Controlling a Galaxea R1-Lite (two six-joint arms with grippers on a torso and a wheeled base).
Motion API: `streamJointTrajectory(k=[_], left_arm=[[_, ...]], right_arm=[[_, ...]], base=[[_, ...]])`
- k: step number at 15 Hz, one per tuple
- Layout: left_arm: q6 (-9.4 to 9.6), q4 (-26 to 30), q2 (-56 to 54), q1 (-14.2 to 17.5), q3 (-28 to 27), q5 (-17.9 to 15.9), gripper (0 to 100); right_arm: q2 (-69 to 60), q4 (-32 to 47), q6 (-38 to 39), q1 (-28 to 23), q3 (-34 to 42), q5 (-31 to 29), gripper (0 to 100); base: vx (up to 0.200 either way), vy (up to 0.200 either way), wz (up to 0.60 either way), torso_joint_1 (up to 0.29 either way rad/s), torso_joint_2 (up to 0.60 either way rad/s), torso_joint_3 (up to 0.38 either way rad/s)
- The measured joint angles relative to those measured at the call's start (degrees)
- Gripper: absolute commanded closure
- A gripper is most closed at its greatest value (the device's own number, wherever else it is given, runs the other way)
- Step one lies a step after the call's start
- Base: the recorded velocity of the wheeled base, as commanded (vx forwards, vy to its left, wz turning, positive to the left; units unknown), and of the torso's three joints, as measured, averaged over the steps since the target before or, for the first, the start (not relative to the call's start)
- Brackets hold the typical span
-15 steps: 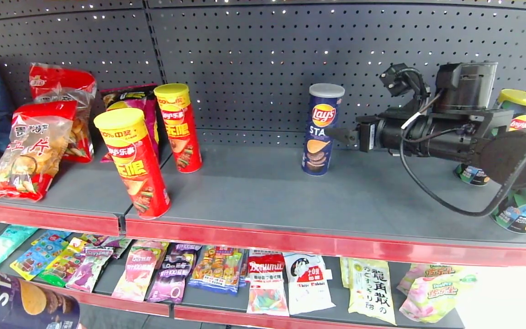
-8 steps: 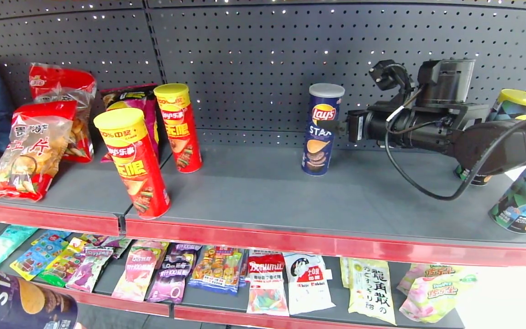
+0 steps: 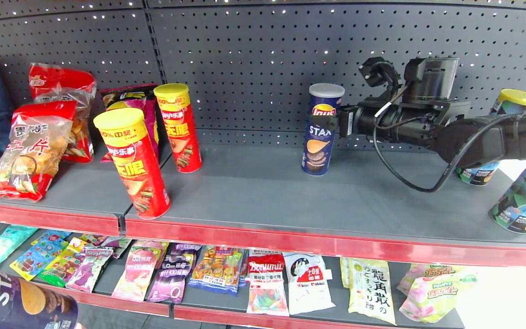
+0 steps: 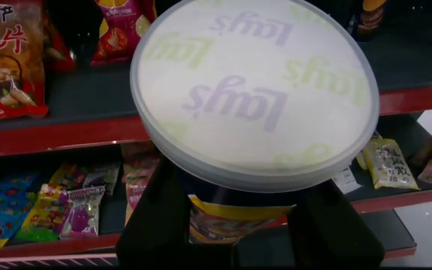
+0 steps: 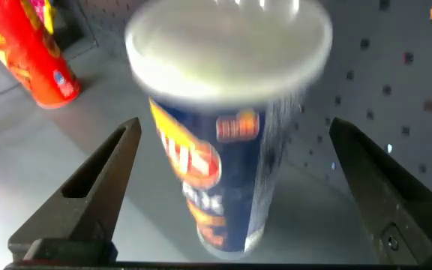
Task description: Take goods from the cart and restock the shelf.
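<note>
A blue chips can (image 3: 321, 137) with a grey lid stands upright at the back of the grey upper shelf (image 3: 263, 196). My right gripper (image 3: 325, 121) comes in from the right at the can's upper half. In the right wrist view this gripper (image 5: 235, 127) is open, one finger (image 5: 103, 180) on each side of the can (image 5: 223, 172). A second blue chips can (image 4: 253, 90) sits in my left gripper (image 4: 242, 225), which is shut on its body below the white lid. That can (image 3: 16, 304) shows low at the left, below the shelves.
Two red-and-yellow cans (image 3: 133, 167) (image 3: 178, 128) and red snack bags (image 3: 30, 151) stand at the shelf's left. Dark green cans (image 3: 523, 198) (image 3: 512, 105) stand at the right. A pegboard wall (image 3: 254, 59) backs the shelf. Candy bags (image 3: 263, 283) line the lower shelf.
My right arm has moved left along the shelf, and its fingers now flank the standing blue can. The left gripper's can has barely shifted.
</note>
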Motion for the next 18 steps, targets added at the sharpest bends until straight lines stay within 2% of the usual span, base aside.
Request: streamJointTrajectory(k=[5, 6, 13, 18], left_arm=[[0.02, -0.01, -0.01, 0.04, 0.09, -0.02, 100], [0.0, -0.01, -0.01, 0.04, 0.16, -0.02, 100], [-0.02, -0.01, -0.06, 0.01, 0.27, 0.0, 100], [0.0, 0.1, -0.33, 0.01, 0.41, 0.01, 100]], right_arm=[[2.65, 0.09, -0.06, 0.28, -3.5, -0.02, 0], [3.04, 0.09, -0.06, 0.52, -3.73, 0.0, 100], [4.89, 0.3, -0.23, 1.33, -5.83, -0.82, 100], [-1.89, 5.1, -0.23, 2.65, -0.96, -6.05, 100]], base=[[0.0, 0.0, 0.0, 0.0, 0.0, 0.0], [0.0, 0.0, 0.0, 0.0, 0.0, 0.0], [0.0, 0.0, 0.0, 0.0, 0.0, 0.0], [0.0, 0.0, 0.0, 0.0, 0.0, 0.0]])
